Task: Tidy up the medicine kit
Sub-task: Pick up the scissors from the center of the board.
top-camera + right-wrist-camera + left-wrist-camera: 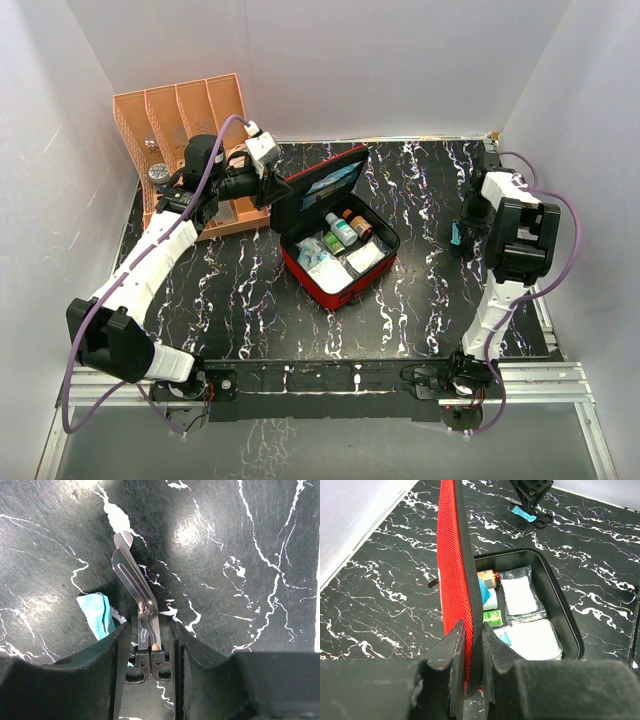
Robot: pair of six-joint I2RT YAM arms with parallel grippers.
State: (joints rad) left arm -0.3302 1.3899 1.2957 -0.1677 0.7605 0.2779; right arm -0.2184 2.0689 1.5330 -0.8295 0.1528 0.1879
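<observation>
The left gripper [472, 628] is nearly closed, pinching the raised lid [452, 555] of the medicine kit [316, 288] at mid-table [250, 300]. The right gripper [149, 626], partly open, straddles metal scissors [132, 580] near the right edge. The bottle labels [343, 230] are too small to read.

**No writing legible**

No text, brand, number or sign can be read. Inside the medicine kit [310, 285], labels are borne by a white-capped bottle [340, 232] and by the brown bottle [358, 225] just beside it. Their print is too small and blurred to be made out.
</observation>
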